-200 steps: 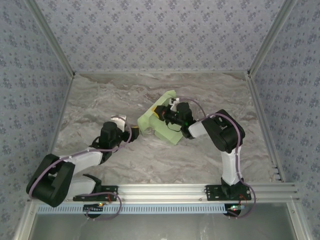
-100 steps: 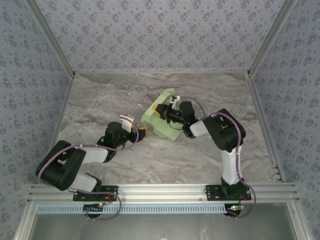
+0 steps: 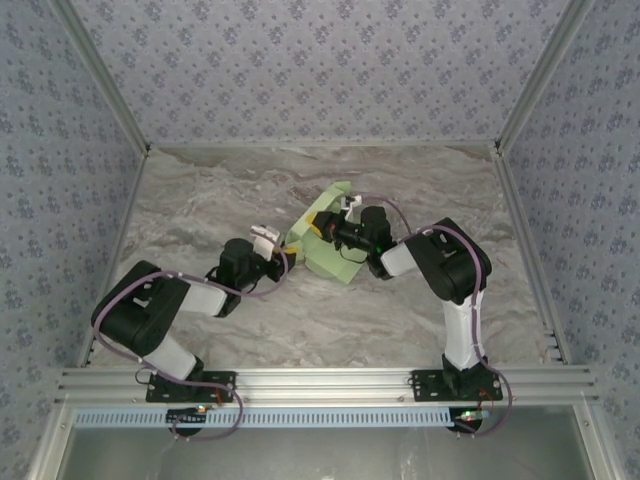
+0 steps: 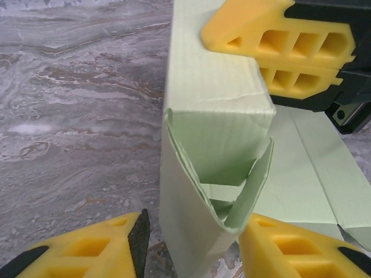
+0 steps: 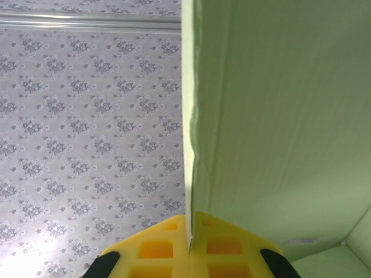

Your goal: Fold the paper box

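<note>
The paper box point(image 3: 326, 240) is pale green card, partly folded, lying mid-table with one wall standing up. My right gripper point(image 3: 324, 228) is shut on the top edge of that wall, and the card edge runs between its yellow fingers point(image 5: 190, 234). The left wrist view shows those same fingers point(image 4: 278, 43) clamped on the box point(image 4: 214, 110). My left gripper point(image 3: 284, 256) is open and straddles the box's near folded corner point(image 4: 197, 246). Its right finger point(image 4: 278, 246) touches the card. Its left pad point(image 4: 139, 240) stands a small gap away.
The marbled tabletop point(image 3: 230, 200) surrounds the box. Patterned walls point(image 3: 320, 60) close the back and both sides. An aluminium rail point(image 3: 330, 380) with both arm bases runs along the near edge. A flat part of the card point(image 4: 313, 168) lies on the table past the corner.
My left arm has reached right up to the box and its jaws have narrowed around the near corner. The right gripper has kept its hold, and the box has turned slightly.
</note>
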